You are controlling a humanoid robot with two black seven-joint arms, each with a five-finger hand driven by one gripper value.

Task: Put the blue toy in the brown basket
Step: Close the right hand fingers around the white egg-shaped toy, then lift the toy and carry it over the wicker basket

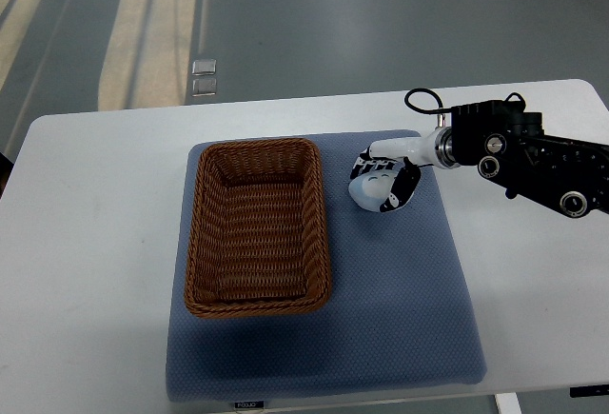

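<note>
A pale blue toy (368, 188) shows against the blue mat (400, 309), just right of the brown wicker basket (321, 233). My right hand (385, 181) comes in from the right edge and sits over the toy. Its white and black fingers (402, 193) are curled around the toy, which shows only in part beneath them. I cannot tell whether the toy still rests on the mat. The basket is empty and stands on the left half of the mat. The left arm is out of view.
The mat lies on a white table (86, 243) whose near edge runs along the bottom of the picture. My right forearm (533, 162), black with a cable loop, spans the table's right side. Grey floor lies beyond the far edge.
</note>
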